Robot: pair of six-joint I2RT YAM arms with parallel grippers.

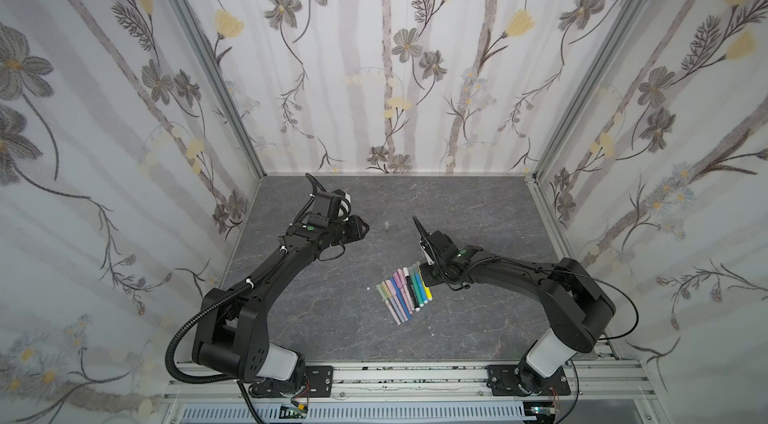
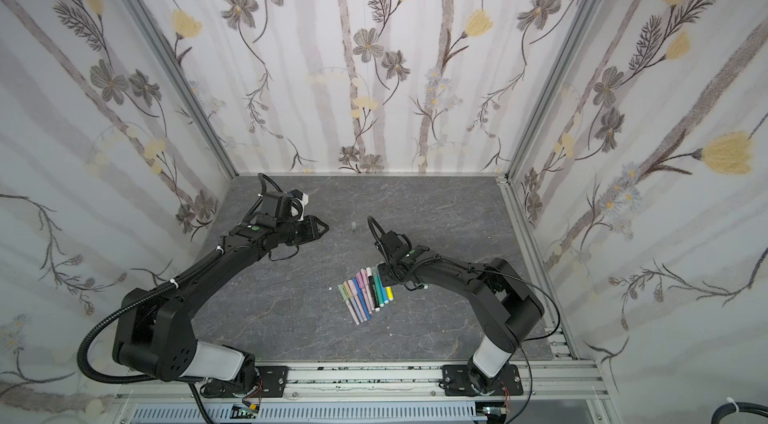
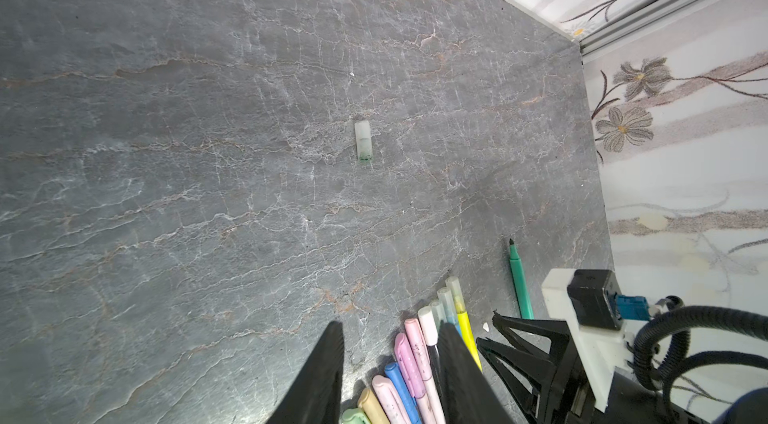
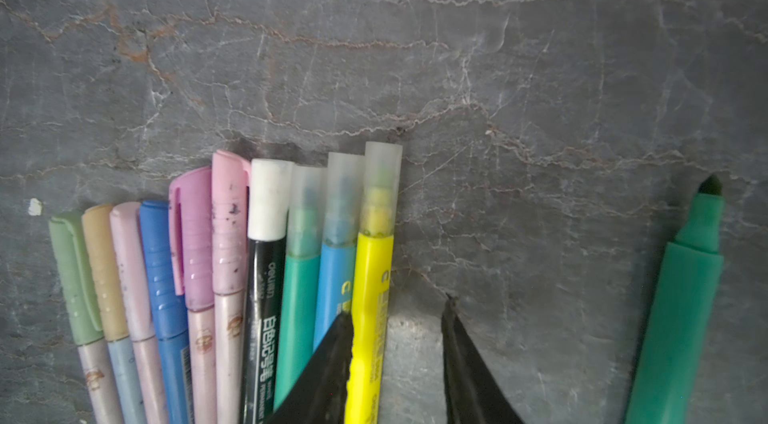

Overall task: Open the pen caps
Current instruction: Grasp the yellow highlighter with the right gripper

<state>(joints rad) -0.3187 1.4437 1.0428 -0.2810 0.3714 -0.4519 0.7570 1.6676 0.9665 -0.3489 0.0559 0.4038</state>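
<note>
Several capped pens point(image 1: 402, 293) lie side by side in a row in both top views point(image 2: 365, 293). Their caps point(image 4: 266, 201) are pastel, white and translucent. My right gripper point(image 4: 397, 307) is open over the row's end. The yellow pen point(image 4: 372, 297) runs between its fingers against one of them, and the other finger stands apart from it. A green pen with its tip bare point(image 4: 681, 309) lies beside it. One loose translucent cap point(image 3: 363, 142) rests alone farther back point(image 1: 387, 226). My left gripper point(image 3: 390, 324) hangs open and empty above the table point(image 1: 368, 228).
The dark slate table point(image 1: 332, 318) is bounded by flowered walls point(image 1: 374, 68) at the back and both sides. A metal rail point(image 1: 415, 376) runs along the front edge. The right arm's gripper point(image 3: 486, 328) shows in the left wrist view beside the pens.
</note>
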